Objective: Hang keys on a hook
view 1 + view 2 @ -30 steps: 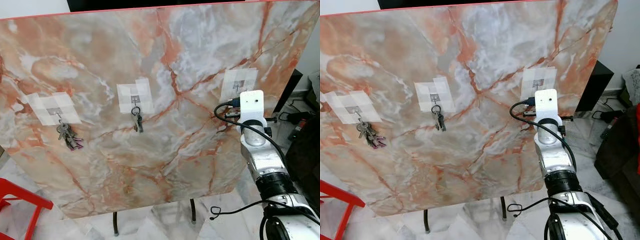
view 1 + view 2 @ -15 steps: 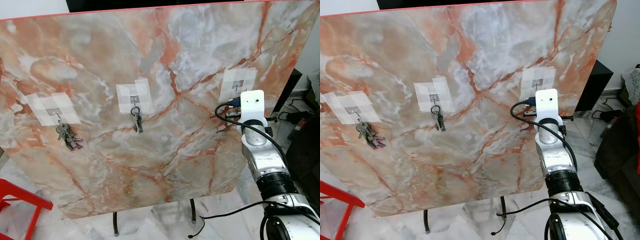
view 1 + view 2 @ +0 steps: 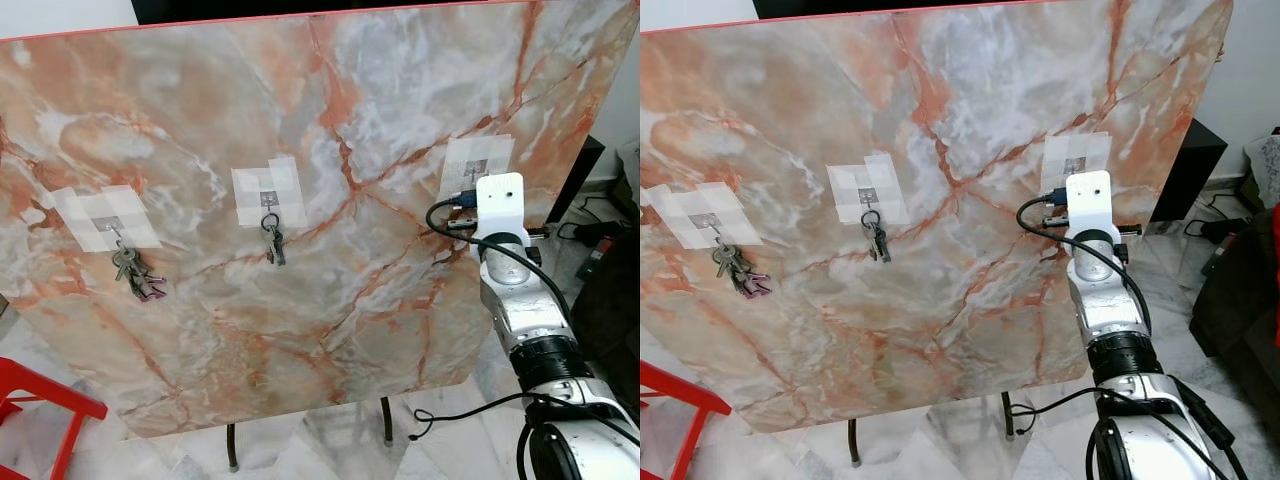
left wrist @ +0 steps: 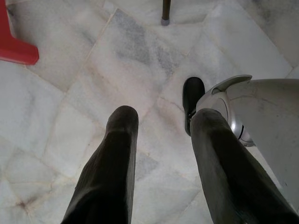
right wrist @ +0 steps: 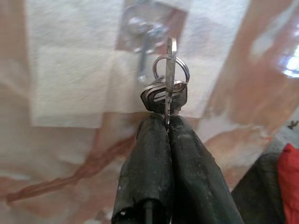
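A tilted marble board (image 3: pixel 330 300), veined orange and grey, stands before you on thin dark legs over a pale marble floor (image 4: pixel 70 93); a red frame (image 3: pixel 40 400) sits by its lower left corner.

In the head views you see three patches of white tape on the board, each carrying a small metal hook. The left hook (image 3: pixel 113 227) bears a bunch of keys (image 3: pixel 136 275), the middle hook (image 3: pixel 268 201) another bunch (image 3: pixel 273 240), both hanging straight down. Your right arm (image 3: pixel 520 320) reaches up to the right tape patch (image 3: pixel 475 165) near the board's right edge, its white camera block (image 3: pixel 499 205) hiding the fingers from here.

In the left wrist view you see the left pincer (image 4: pixel 161 126) hanging idle over the floor, its two black fingers (image 4: pixel 117 154) parted with a clear gap between them, holding nothing.

In the right wrist view you see the right pincer (image 5: pixel 168 122) pressed tight together on the keys (image 5: pixel 167 91), which stick out just beyond its tips. One key blade stands edge-on, its long axis running on from the fingers toward the board. The ring (image 5: pixel 170 70) sits just beside the right hook (image 5: pixel 144 58); you cannot tell whether it touches or is threaded on.
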### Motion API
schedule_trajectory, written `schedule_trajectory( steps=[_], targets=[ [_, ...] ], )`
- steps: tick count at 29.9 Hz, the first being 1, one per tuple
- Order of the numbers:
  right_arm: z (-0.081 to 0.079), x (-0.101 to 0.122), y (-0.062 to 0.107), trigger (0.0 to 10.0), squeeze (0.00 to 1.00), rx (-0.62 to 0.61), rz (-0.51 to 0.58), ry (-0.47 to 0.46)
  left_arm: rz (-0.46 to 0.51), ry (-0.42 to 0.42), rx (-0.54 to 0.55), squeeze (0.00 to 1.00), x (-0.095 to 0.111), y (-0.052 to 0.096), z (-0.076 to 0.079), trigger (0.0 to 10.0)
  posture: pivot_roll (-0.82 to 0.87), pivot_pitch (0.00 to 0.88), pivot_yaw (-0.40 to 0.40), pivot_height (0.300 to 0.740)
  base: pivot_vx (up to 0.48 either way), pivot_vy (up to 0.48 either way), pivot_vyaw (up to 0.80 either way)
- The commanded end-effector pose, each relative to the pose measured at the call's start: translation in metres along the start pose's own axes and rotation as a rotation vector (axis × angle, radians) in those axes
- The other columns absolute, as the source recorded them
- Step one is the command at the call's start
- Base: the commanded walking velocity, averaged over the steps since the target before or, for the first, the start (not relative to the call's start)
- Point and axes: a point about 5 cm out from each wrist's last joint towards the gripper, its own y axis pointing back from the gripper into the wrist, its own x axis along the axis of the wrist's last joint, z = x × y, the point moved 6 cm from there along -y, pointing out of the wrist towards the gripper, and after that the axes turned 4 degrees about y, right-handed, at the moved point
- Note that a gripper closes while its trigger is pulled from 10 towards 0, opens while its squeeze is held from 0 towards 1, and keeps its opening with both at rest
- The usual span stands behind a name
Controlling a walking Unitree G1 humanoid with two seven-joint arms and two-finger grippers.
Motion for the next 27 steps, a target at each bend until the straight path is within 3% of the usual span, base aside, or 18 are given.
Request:
schedule_trajectory(
  steps=[1, 14, 27],
  targets=[
    [-0.007, 0.007, -0.001, 10.0, 0.0, 0.028, 0.016, 0.001, -0.005, -0.014, 0.009, 0.0, 0.0, 0.001, -0.006, 10.0, 0.14, 0.0, 0.033, 0.74, 0.0, 0.0, 0.0],
    [-0.024, 0.004, 0.004, 10.0, 0.0, 0.079, 0.016, 0.007, -0.005, -0.012, 0.003, 0.0, 0.0, 0.001, -0.005, 10.0, 0.14, 0.0, 0.034, 0.74, 0.0, 0.0, 0.0],
    [-0.031, -0.007, 0.009, 10.0, 0.0, 0.094, -0.021, 0.015, -0.006, -0.014, -0.001, 0.0, 0.0, 0.001, -0.005, 10.0, 0.14, 0.0, 0.031, 0.74, 0.0, 0.0, 0.0]
  ],
)
